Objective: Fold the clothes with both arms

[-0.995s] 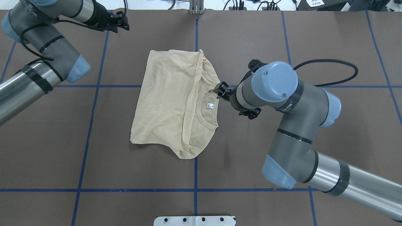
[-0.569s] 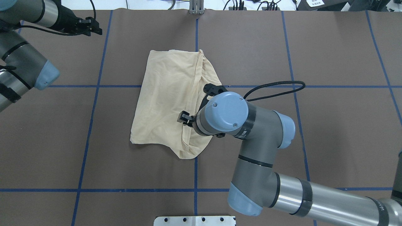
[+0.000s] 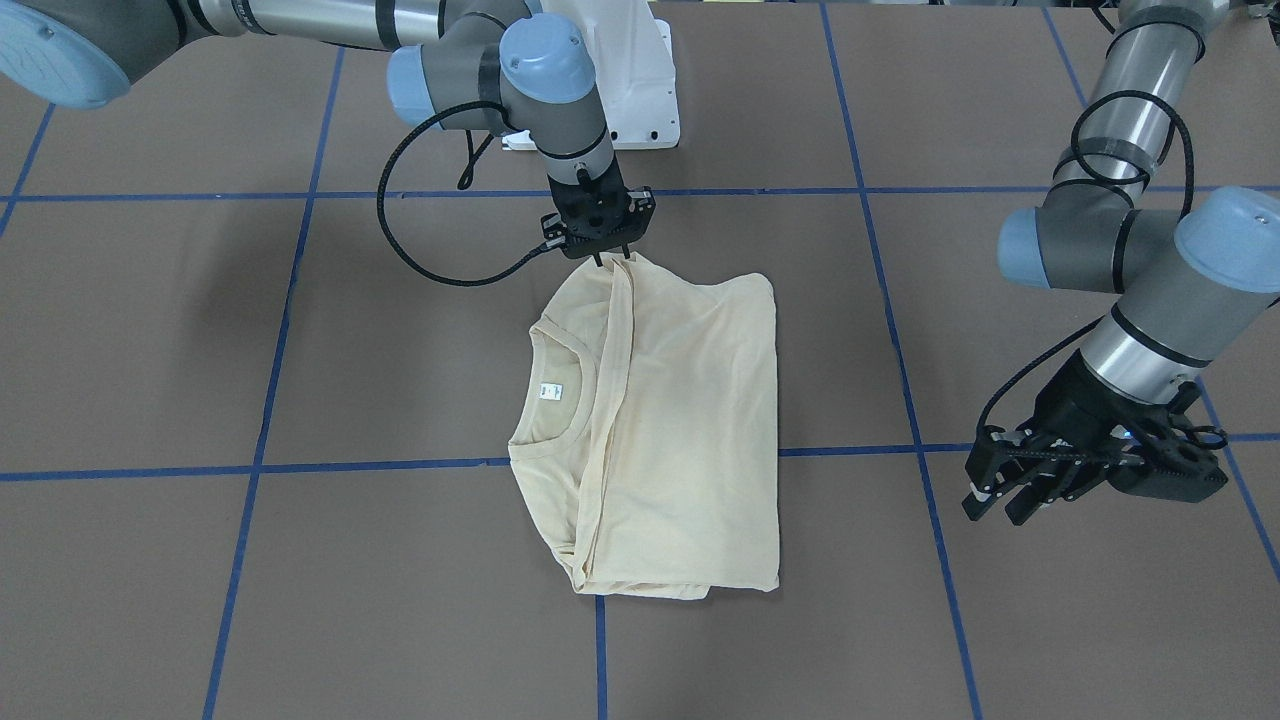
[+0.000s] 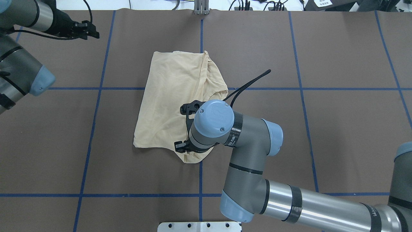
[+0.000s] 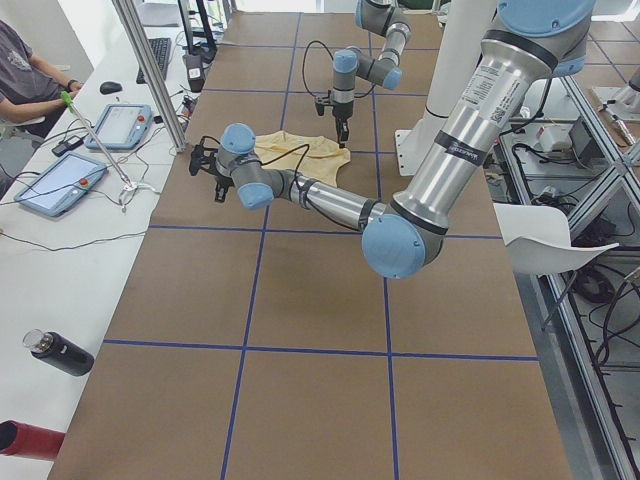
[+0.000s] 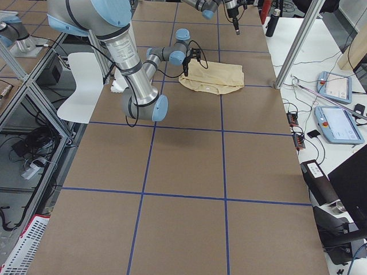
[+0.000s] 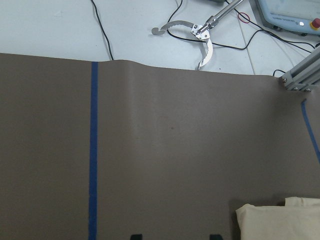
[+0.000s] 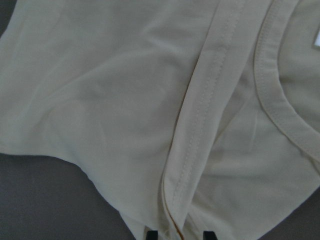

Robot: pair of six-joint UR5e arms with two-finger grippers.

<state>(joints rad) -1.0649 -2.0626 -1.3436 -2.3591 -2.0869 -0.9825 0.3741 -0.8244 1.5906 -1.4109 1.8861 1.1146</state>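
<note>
The cream-yellow shirt point(image 3: 680, 420) point(image 4: 170, 93) lies folded on the brown table, its collar and white neck label point(image 3: 551, 391) facing up. My right gripper point(image 3: 610, 258) point(image 4: 182, 149) points down at the shirt's edge nearest the robot base. In the right wrist view its fingertips point(image 8: 151, 234) stand apart on either side of a folded seam of the shirt point(image 8: 125, 100), so it is open. My left gripper point(image 3: 990, 505) point(image 4: 95, 32) point(image 7: 175, 236) hovers open and empty off to the side, apart from the shirt's corner point(image 7: 275, 220).
Blue tape lines point(image 4: 93, 129) grid the table. The white pedestal base point(image 3: 630, 70) stands by the right arm. A side table holds touch pendants point(image 5: 120, 125), cables and metal tongs point(image 7: 200, 35); a seated person point(image 5: 25, 70) and bottles point(image 5: 60, 352) are there too.
My right arm swung from beside the collar across the shirt to its near edge. My left arm drew back toward the table's far left corner.
</note>
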